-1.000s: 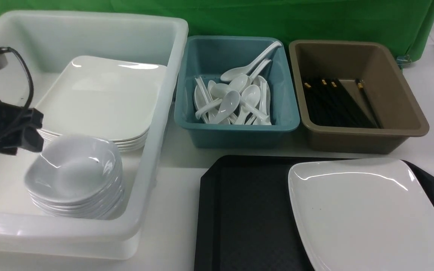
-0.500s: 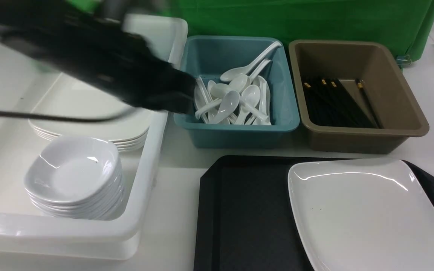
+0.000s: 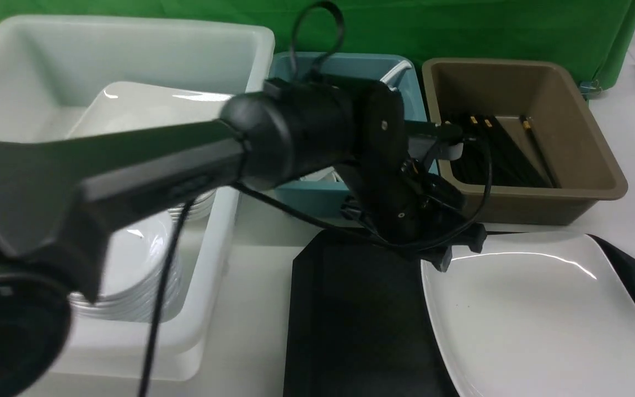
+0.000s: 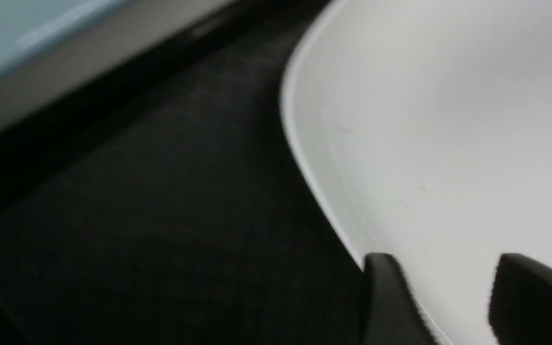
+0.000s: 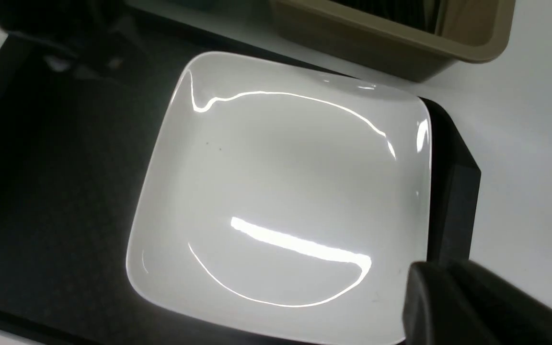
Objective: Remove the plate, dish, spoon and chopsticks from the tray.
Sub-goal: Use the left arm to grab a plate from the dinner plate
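Observation:
The large white plate (image 3: 532, 314) lies on the right part of the black tray (image 3: 356, 309). My left arm reaches across from the left, and my left gripper (image 3: 461, 248) is open and empty at the plate's far left corner. In the left wrist view my left gripper (image 4: 446, 268) has one finger at the rim of the plate (image 4: 439, 120) and the other over its inside, with the tray (image 4: 161, 191) beside it. My right gripper (image 5: 441, 275) is shut and empty above the edge of the plate (image 5: 285, 182). No spoon, chopsticks or dish shows on the tray.
A white tub (image 3: 224, 220) at the left holds stacked plates and small bowls (image 3: 141, 264). A teal bin (image 3: 317, 196) with spoons stands behind the tray, mostly hidden by my left arm. A brown bin (image 3: 587, 165) holds black chopsticks (image 3: 494, 149).
My left arm has swung from over the white tub to the right, across the teal bin, and down to the plate's far left corner. The plate has not moved.

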